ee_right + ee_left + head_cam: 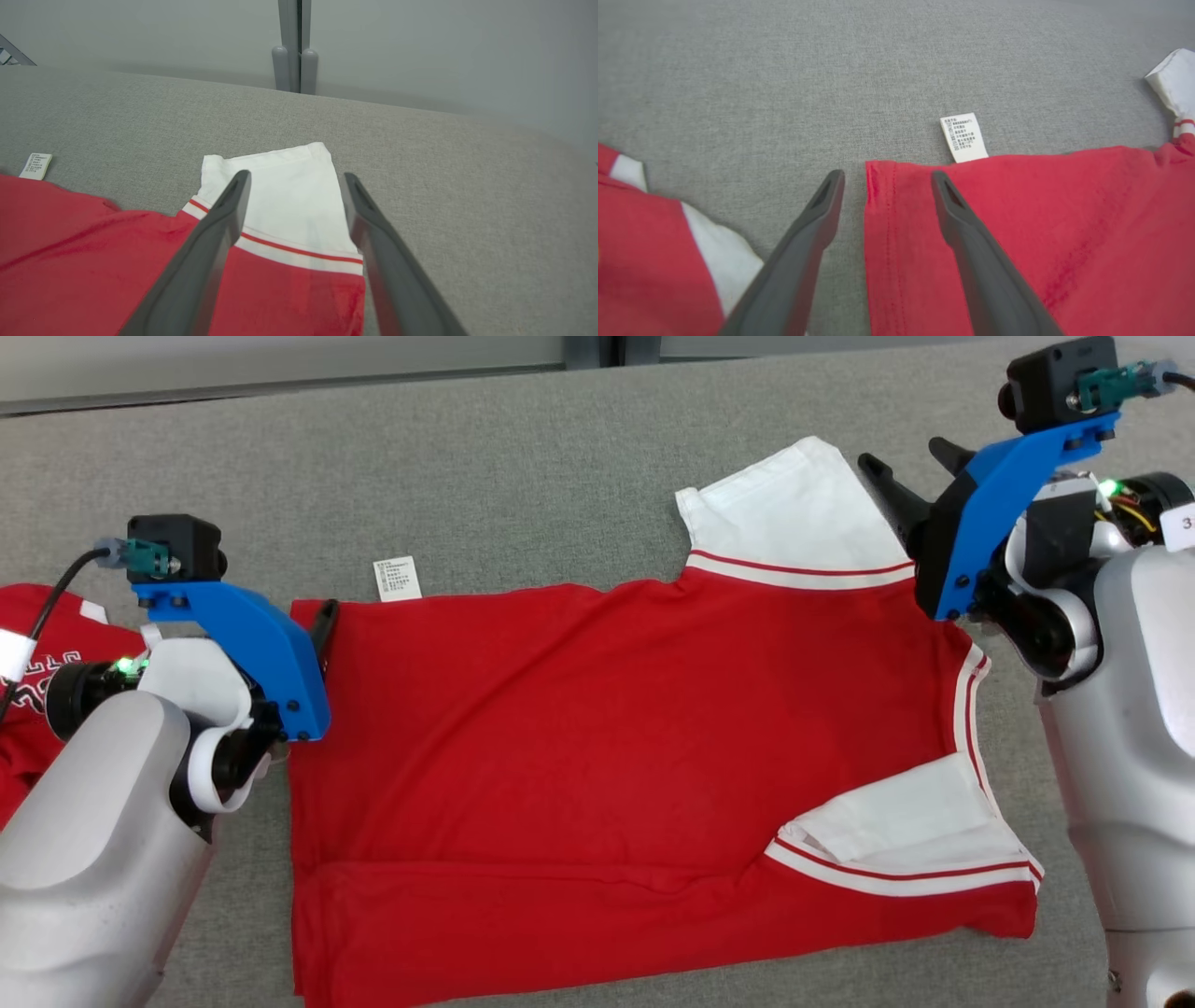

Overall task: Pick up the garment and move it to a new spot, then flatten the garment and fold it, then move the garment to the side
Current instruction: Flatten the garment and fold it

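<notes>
The garment [579,756], a red shirt with white sleeves, lies spread on the grey cloth surface [523,476], its hem to the left and a white care label [398,579] poking out at the far edge. One white sleeve [794,509] points away from me; the other [915,821] lies folded in over the red body. My left gripper [887,175] is open, low over the far hem corner [878,186], one finger on each side of the hem edge. My right gripper [296,176] is open above the far sleeve [280,196], holding nothing.
A second red garment [37,663] with white print lies bunched at the left, under my left arm; its red and white cloth [644,261] sits close to the left finger. A pale wall with a grey post [294,46] runs behind the surface's far edge.
</notes>
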Available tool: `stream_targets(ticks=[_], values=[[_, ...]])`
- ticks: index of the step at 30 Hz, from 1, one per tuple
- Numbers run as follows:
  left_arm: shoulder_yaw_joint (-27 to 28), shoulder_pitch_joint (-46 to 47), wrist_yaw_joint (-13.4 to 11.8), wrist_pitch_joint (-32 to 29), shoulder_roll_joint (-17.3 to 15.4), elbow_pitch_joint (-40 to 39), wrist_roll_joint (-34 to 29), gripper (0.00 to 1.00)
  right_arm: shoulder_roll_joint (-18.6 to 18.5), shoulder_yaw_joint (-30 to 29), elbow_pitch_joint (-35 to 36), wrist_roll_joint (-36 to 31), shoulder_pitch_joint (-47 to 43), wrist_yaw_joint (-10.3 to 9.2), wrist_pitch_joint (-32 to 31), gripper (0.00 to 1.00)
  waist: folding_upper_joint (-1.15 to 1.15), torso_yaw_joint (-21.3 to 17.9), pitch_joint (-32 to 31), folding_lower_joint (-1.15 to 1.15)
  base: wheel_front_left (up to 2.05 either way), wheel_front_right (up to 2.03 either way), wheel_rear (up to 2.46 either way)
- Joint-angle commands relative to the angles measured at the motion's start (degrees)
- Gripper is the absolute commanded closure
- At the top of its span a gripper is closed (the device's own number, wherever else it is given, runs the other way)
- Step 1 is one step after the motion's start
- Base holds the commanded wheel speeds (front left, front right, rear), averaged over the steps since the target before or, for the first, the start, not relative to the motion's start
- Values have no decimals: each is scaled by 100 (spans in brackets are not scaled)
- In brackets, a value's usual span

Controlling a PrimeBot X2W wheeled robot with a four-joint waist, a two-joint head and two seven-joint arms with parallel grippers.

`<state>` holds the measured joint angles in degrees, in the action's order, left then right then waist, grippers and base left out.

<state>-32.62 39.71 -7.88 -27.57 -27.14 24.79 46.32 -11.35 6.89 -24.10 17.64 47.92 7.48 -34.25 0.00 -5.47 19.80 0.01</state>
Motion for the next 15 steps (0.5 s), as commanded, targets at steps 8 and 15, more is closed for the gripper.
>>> stream_targets(ticks=[8, 15], values=[[-166, 363, 28, -244, 189, 676, -38, 0, -266, 283, -608, 230, 672, 3, 291, 0, 0, -17, 456, -1, 0, 0, 0], [-343, 279, 74, -547, 366, 833, 47, 100, -406, 284, -951, 238, 943, 3, 313, 0, 0, 148, 646, -1, 0, 0, 0]])
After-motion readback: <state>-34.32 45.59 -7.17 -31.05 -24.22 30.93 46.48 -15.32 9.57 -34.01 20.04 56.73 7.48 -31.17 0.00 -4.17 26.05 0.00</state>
